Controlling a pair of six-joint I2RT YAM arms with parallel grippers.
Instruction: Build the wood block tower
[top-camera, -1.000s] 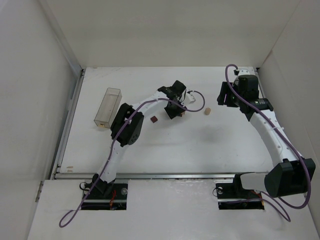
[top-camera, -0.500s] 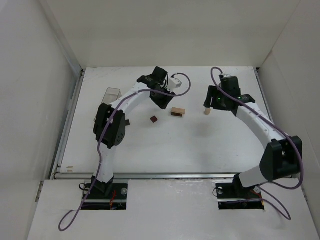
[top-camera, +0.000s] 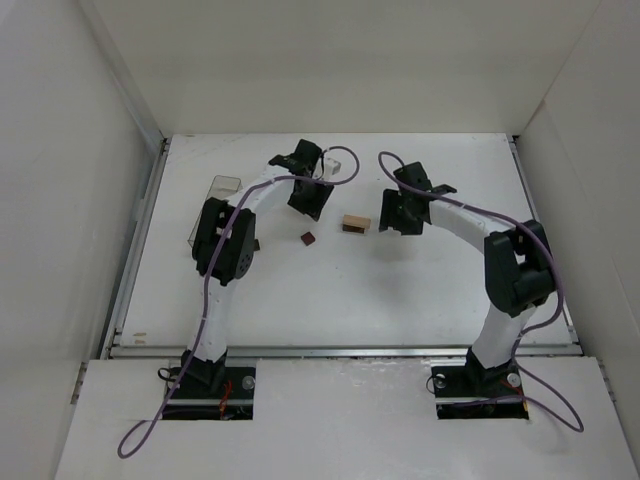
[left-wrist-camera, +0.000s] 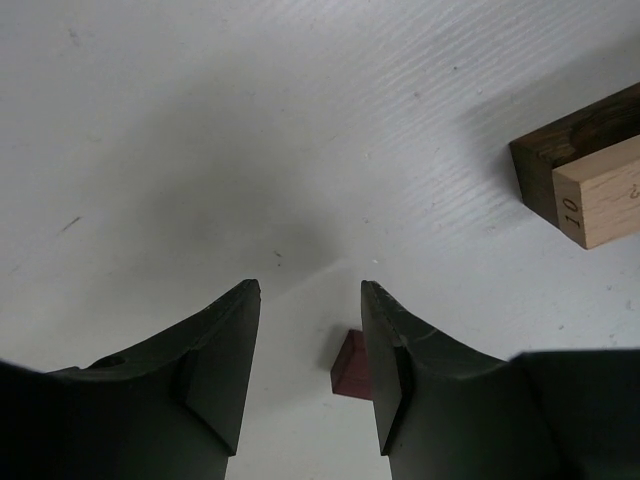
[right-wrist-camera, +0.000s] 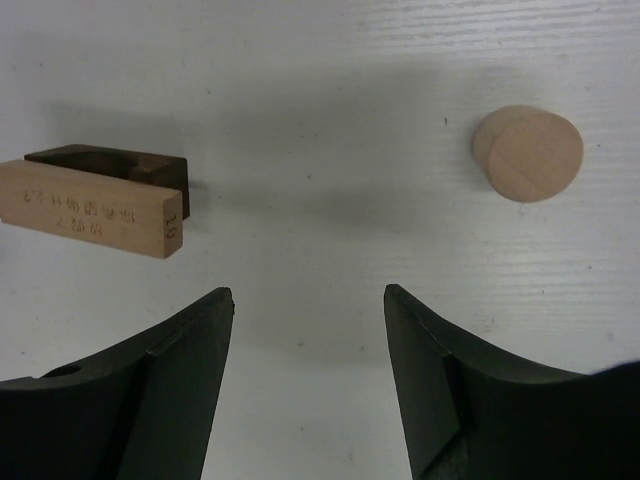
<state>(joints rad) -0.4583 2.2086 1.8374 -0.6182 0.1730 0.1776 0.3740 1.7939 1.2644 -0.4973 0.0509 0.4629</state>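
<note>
A tan slab (top-camera: 355, 223) lies on a dark brown block mid-table; they also show in the left wrist view, the slab (left-wrist-camera: 600, 195) over the block (left-wrist-camera: 560, 150), and in the right wrist view, the slab (right-wrist-camera: 90, 208) and the block (right-wrist-camera: 110, 165). A small dark red cube (top-camera: 309, 238) sits left of them, and in the left wrist view (left-wrist-camera: 350, 365) it is half hidden behind my right finger. A pale cylinder (right-wrist-camera: 528, 153) stands on end, hidden under the right arm from above. My left gripper (top-camera: 310, 207) (left-wrist-camera: 310, 290) is open and empty just behind the cube. My right gripper (top-camera: 392, 215) (right-wrist-camera: 308, 292) is open and empty between slab and cylinder.
A clear plastic box (top-camera: 215, 195) lies at the left of the white table, partly behind the left arm. White walls close in the table on the left, back and right. A metal rail (top-camera: 340, 350) runs along the near edge.
My left gripper drew back to the left, just behind the dark red cube. My right gripper swung left from the far right and now covers the cylinder.
</note>
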